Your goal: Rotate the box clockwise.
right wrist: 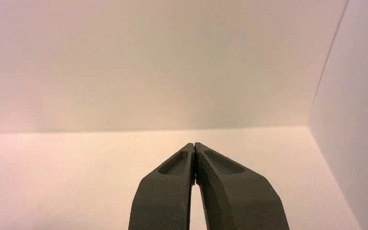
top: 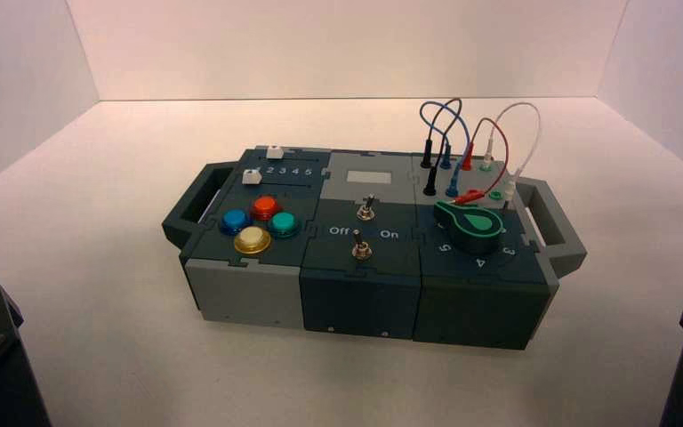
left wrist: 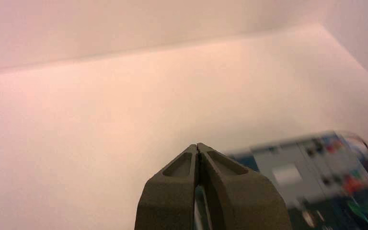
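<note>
The left gripper (left wrist: 197,145) has its fingertips pressed together with nothing between them, raised above the table (top: 107,374) near its left edge and apart from the box; the right gripper (right wrist: 194,144) is likewise closed on nothing, near the right edge, apart from the box too. Closed like this, neither can take hold of a handle; if one came down unopened, it would likely shove the end of the box rather than grip it. Past them the box (top: 360,307) sits in the middle of the table, slightly askew, its left handle (top: 197,209) and right handle (top: 555,227) sticking out at the ends. A push from one side alone could slide the whole box toward a table edge instead of turning it, and uneven pushes from both could wedge it between the arms. The wires (top: 462,133) arch above the far right corner, close to the right handle, so a gripper reaching in there might snag one and pull out a plug. A low sweep across the top could also knock the switches (top: 362,249) or the dial (top: 476,229).
</note>
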You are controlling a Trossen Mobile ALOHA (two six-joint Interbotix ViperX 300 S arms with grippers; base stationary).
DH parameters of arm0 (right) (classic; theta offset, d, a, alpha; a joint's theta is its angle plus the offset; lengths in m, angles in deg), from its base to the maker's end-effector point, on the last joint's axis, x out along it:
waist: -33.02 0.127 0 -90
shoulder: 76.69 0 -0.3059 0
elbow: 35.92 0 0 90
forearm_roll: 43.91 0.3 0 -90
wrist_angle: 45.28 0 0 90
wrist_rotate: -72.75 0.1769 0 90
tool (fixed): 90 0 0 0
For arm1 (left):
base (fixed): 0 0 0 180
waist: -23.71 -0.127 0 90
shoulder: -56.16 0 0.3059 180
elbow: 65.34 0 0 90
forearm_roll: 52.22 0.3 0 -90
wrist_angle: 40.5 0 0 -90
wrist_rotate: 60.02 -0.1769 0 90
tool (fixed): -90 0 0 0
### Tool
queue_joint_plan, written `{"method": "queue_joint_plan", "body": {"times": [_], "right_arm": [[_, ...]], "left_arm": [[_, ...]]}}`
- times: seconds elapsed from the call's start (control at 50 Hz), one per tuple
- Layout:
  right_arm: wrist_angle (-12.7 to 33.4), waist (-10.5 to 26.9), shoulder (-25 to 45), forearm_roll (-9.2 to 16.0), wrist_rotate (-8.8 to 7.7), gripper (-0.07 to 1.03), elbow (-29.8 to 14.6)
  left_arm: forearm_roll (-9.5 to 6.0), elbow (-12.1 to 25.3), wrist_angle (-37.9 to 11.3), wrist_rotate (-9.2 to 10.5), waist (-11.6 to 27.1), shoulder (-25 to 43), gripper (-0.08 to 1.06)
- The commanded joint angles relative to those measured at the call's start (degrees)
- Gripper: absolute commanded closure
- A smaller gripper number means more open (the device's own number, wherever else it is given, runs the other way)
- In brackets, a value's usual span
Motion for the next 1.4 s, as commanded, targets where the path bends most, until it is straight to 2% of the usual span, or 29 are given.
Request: {"method": "queue_joint_plan", "body": {"times": [0.02,0.16,0.36,0.68,0.94,1.12,1.4], "right_arm": [[3.0,0.3,2.5,-0.2,0.00,0.99,-4.0],[5.9,0.8,5.7,-0.1,-0.09,0.99,-5.7],[8.6,2.4,9.9,-0.2,-0.09,0.99,-7.4],[13.4,5.4,19.8,-0.2,-0.18,0.99,-11.9],[14.1,7.4,27.0,-0.2,-0.18,0.99,-14.5],[14.6,8.7,32.1,-0.3,-0.44,0.99,-16.1],[16.0,10.7,38.2,-0.4,-0.44,0.99,-18.6]], "left_arm": [[-0.53,1.0,-4.6,0.97,3.3,0.4,1.01],[-2.11,1.2,-10.7,1.67,6.3,0.4,1.01],[-6.86,2.4,-16.7,2.02,10.3,0.6,1.01],[-12.57,3.1,-23.0,2.55,15.7,4.7,1.01],[-14.77,2.5,-25.0,2.64,21.4,11.0,1.01],[-15.12,1.8,-25.0,2.64,25.3,15.6,1.01],[-15.47,1.7,-27.2,2.64,28.1,21.2,1.01]]}}
